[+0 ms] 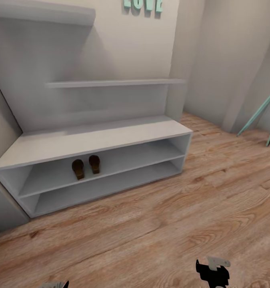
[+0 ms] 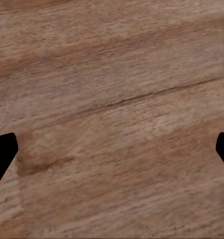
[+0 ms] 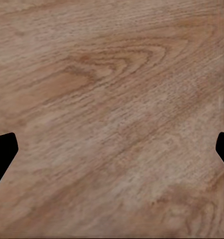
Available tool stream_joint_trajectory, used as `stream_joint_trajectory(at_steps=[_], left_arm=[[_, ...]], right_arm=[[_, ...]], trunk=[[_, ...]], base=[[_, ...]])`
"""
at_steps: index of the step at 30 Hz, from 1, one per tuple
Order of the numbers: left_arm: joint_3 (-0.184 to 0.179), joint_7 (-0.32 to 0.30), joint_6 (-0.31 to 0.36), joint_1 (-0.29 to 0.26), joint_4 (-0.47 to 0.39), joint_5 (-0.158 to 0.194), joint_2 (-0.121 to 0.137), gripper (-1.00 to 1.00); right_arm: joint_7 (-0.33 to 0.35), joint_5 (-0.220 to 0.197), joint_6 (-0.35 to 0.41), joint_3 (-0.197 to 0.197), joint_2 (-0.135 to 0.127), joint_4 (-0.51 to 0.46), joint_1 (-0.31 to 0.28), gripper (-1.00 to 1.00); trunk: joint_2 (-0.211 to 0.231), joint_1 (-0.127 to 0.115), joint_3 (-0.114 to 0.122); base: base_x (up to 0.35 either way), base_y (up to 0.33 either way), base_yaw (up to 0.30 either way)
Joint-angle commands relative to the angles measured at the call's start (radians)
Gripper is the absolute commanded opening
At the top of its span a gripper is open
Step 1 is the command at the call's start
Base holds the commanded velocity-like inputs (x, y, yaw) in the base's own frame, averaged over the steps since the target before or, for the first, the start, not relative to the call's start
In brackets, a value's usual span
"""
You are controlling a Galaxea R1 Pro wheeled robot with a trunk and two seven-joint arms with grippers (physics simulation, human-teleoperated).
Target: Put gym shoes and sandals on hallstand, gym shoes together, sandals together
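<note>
Head view: sandals lengthwise into hallstand.

A home corridor or entryway, rendered in simulation. A wide, low, light-grey hallstand with two open shelf levels stands against a plain cream wall, with two staggered wall shelves mounted above it. A pair of dark brown sandals sits side by side on its upper shelf level. Teal decorative letters hang on the wall. The corridor floor is light brown wood-grain planking. The walls meet in a corner at right.
</note>
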Motion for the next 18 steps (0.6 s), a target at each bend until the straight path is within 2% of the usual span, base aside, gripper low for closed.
stream_joint_trajectory(at_steps=[1, 14, 18], left_arm=[[0.008, -0.007, -0.003, 0.0, 0.0, -0.006, 0.0, 1.0], [0.008, -0.005, -0.003, 0.0, 0.016, -0.007, 0.0, 1.0], [0.008, -0.005, -0.003, 0.0, 0.019, -0.008, -0.001, 1.0]], right_arm=[[-0.004, 0.011, -0.003, -0.008, 0.0, 0.002, -0.001, 1.0], [-0.002, 0.01, -0.003, -0.008, 0.002, 0.002, 0.001, 1.0], [-0.002, 0.011, -0.003, -0.008, 0.011, 0.002, 0.001, 1.0]], trunk=[[0.0, 0.0, -0.001], [0.003, -0.006, 0.049], [0.004, -0.008, 0.064]], base=[[0.0, 0.0, -0.267], [0.0, 0.0, -0.267], [0.0, 0.0, -0.267]])
